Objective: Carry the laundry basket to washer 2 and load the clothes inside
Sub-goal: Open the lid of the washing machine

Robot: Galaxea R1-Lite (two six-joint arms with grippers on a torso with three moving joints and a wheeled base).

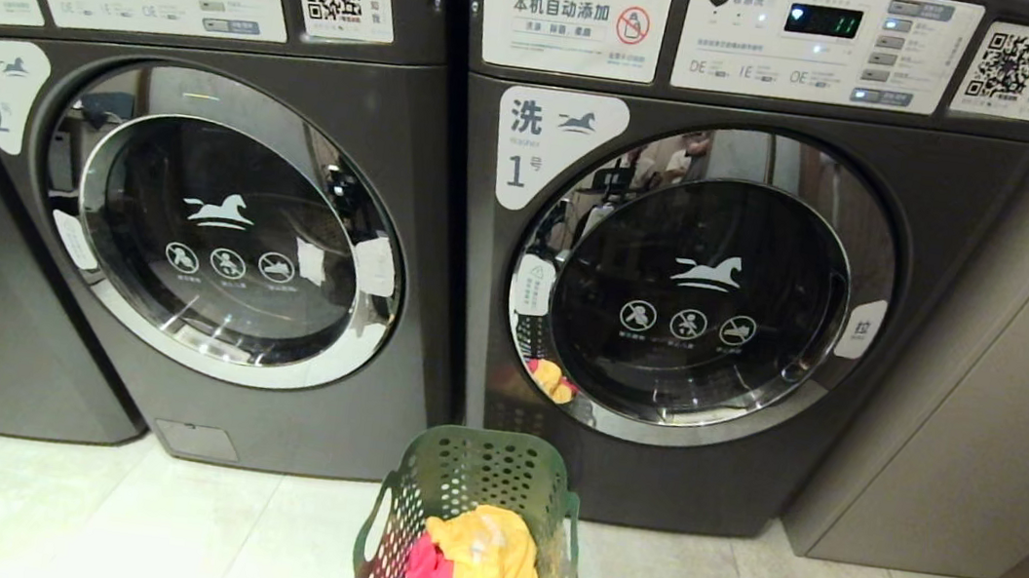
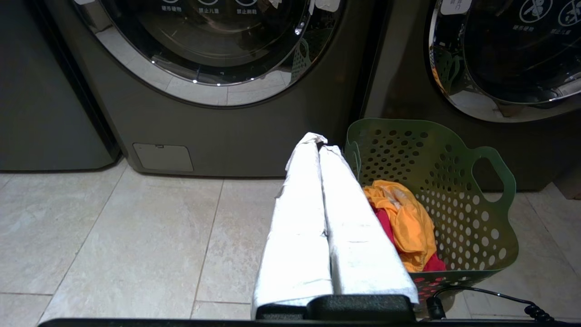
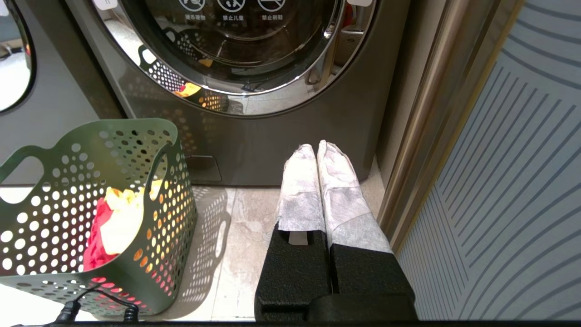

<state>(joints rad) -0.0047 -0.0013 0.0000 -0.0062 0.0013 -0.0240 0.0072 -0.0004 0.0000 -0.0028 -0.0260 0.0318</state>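
Before the closed, chrome-rimmed doors of dark grey washers 2 [image 1: 228, 224] and 1, we park our left gripper [image 2: 323, 147] and right gripper [image 3: 317, 150] pressed shut and empty, flanking the green perforated plastic laundry basket [image 1: 462, 479] holding the yellow and pink-red clothes [image 1: 479, 574], unlifted between both machines.

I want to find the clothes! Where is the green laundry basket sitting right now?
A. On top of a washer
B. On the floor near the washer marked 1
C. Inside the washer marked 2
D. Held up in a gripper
B: the laundry basket stands on the floor tiles just before washer 1, with the yellow garment inside it.
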